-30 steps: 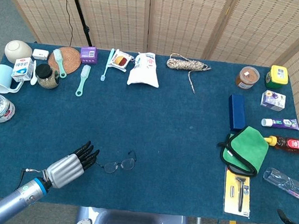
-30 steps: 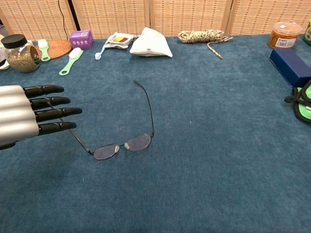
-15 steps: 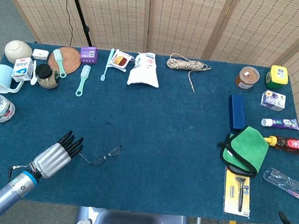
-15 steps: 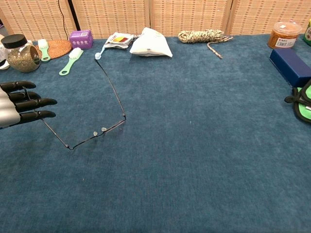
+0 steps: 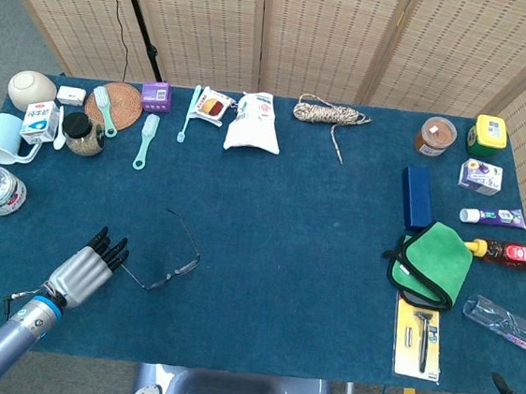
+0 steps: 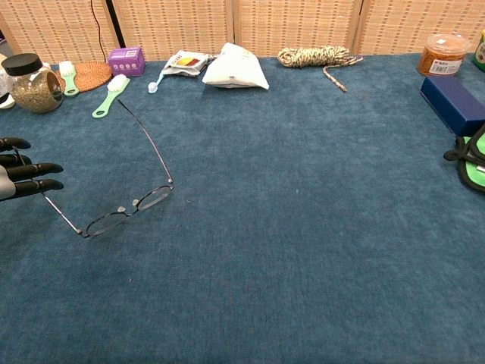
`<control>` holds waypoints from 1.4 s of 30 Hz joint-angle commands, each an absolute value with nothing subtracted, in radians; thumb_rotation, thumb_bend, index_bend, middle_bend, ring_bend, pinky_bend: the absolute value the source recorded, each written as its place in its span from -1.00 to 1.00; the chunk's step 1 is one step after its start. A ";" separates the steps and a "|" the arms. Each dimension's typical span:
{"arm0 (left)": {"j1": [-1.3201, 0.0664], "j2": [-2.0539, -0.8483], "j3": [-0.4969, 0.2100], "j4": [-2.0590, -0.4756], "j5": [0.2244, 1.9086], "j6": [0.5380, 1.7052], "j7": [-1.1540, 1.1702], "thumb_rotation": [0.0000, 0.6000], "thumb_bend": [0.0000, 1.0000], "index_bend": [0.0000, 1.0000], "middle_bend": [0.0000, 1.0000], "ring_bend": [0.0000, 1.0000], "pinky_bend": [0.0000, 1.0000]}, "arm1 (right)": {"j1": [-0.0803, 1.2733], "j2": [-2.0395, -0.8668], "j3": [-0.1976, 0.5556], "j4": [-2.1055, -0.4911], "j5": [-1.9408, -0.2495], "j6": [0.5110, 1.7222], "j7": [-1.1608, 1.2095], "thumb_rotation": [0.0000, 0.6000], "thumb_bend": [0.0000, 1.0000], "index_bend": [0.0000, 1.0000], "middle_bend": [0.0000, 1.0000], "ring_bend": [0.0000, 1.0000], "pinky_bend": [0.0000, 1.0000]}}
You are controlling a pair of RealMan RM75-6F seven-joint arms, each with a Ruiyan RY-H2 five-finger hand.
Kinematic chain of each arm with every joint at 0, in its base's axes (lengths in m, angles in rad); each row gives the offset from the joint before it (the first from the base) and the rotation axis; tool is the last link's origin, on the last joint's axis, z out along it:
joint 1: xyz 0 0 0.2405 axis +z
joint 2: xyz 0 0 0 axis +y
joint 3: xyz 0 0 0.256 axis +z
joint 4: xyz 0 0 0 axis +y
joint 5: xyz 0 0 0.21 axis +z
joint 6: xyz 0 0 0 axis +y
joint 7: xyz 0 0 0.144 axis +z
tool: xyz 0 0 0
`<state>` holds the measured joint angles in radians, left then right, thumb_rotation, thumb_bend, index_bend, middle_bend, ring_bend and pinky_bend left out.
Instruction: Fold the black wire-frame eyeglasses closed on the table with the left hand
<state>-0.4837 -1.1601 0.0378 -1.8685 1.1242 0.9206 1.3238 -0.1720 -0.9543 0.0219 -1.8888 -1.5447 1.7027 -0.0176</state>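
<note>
The black wire-frame eyeglasses (image 5: 173, 268) are near the table's front left, with both temples spread open. In the chest view the eyeglasses (image 6: 125, 211) have one temple reaching back toward the brushes. The other temple runs left into the fingers of my left hand (image 6: 19, 168). My left hand (image 5: 86, 268) has its fingers stretched out nearly straight and holds that temple tip between them. The lenses are tilted, with the front frame low over the cloth. Only dark fingertips of my right hand (image 5: 517, 391) show at the bottom right corner, so its pose is unclear.
At the back left stand a jar (image 6: 30, 83), green brushes (image 6: 110, 95), a cup (image 5: 4, 139) and a bowl (image 5: 32, 88). A white bag (image 5: 252, 121) and rope (image 5: 328, 114) lie at the back. A blue case (image 5: 417, 196), green cloth (image 5: 435, 262) and razor pack (image 5: 420, 338) lie right.
My left hand has drawn back to the left. The eyeglasses came along with it, swinging round so the free temple points further left.
</note>
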 commanded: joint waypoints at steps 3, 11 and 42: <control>-0.519 -1.172 0.068 -1.891 1.018 0.979 1.396 1.00 -0.43 -0.90 -0.97 -1.00 -1.00 | -0.173 -0.954 0.022 -1.893 -1.548 1.705 -0.022 1.00 -1.00 -0.74 -0.95 -0.95 -0.73; -0.549 -1.171 0.106 -1.922 0.971 1.032 1.400 1.00 -0.43 -0.91 -0.97 -1.00 -1.00 | -0.174 -0.955 0.021 -1.897 -1.551 1.704 -0.029 1.00 -1.00 -0.74 -0.95 -0.95 -0.73; -0.608 -1.185 0.147 -1.905 0.969 1.086 1.261 1.00 -0.53 -1.00 -1.00 -1.00 -1.00 | -0.168 -0.954 0.027 -1.901 -1.535 1.688 -0.034 1.00 -1.00 -0.75 -0.95 -0.95 -0.73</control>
